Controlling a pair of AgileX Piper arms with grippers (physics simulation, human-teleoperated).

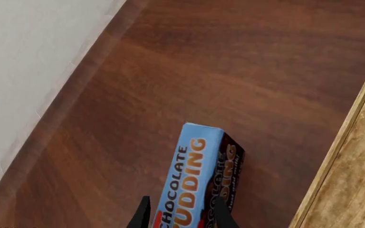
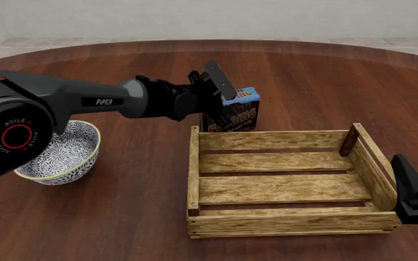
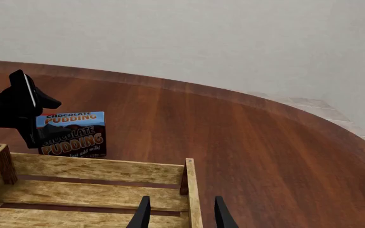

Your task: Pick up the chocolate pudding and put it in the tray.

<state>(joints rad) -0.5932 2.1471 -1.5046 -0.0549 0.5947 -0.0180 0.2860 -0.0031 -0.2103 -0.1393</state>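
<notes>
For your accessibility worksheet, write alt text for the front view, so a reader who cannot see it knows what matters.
The left gripper is open around a chocolate pudding carton just beyond the far-left corner of a wooden slatted tray on a dark wood table. A patterned bowl sits left of the tray, and the right gripper shows at the tray's right end.

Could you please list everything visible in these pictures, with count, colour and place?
pudding: one, blue top and dark brown front, just beyond the tray's far left corner, between the left gripper's fingers.
tray: one, light wooden slats with darker posts, centre-right of the table.
bowl: one, blue-and-white pattern, left of the tray, partly behind the left arm.
table: one, dark reddish wood.
left gripper: one, black, open around the pudding.
right gripper: one, black, open, at the tray's right end.
</notes>
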